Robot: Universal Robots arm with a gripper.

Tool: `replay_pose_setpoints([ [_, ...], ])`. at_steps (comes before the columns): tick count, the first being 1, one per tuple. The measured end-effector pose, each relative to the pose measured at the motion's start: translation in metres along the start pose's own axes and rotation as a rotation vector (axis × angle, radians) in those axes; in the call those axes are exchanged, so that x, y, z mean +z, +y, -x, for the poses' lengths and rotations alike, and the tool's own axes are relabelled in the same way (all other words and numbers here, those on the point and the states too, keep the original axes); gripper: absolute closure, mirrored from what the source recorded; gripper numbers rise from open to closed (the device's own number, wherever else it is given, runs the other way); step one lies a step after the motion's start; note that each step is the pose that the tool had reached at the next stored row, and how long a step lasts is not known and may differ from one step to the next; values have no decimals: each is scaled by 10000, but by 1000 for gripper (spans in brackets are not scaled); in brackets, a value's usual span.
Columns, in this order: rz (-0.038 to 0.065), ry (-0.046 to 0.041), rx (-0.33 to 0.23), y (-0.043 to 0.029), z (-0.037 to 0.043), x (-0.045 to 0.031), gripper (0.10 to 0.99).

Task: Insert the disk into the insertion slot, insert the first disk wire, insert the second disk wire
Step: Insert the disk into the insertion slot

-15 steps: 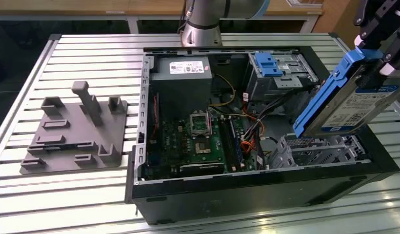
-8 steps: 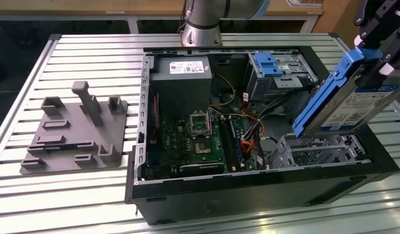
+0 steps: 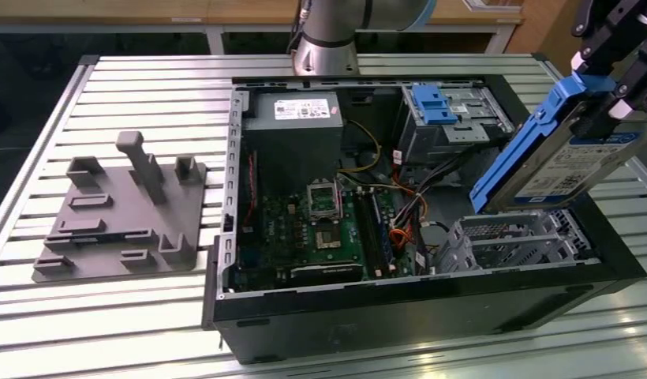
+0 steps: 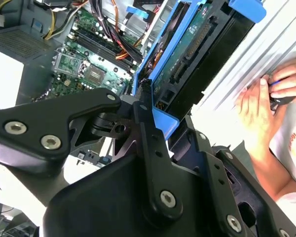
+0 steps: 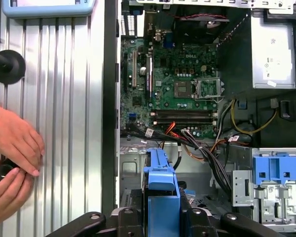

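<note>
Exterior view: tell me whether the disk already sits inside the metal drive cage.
No, the disk hangs tilted in the claw, above the drive cage.

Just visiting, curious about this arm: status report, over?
Gripper shut on the disk. Disk tilted above the insertion slot, not yet in. Wires lie beside the slot; a person's hands outside the case.

Bright light glares off the slatted table (image 3: 144, 87); the case (image 3: 408, 308) interior sits shadowed.

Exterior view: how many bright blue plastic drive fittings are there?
2. One is the carrier framing the disk, tilted above the insertion slot; the other, the latch on the grey bay. More may be hidden.
</note>
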State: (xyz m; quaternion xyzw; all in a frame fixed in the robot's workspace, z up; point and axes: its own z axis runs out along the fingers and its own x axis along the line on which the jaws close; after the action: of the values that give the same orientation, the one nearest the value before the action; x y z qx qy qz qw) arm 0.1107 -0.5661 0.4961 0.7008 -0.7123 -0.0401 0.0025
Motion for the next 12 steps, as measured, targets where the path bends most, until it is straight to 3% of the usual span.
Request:
replay_pose_setpoints([
  [8,0,-7,-1,0,0,-1,722],
  [12,-4,-80,-9,0,-8,-1,722],
])
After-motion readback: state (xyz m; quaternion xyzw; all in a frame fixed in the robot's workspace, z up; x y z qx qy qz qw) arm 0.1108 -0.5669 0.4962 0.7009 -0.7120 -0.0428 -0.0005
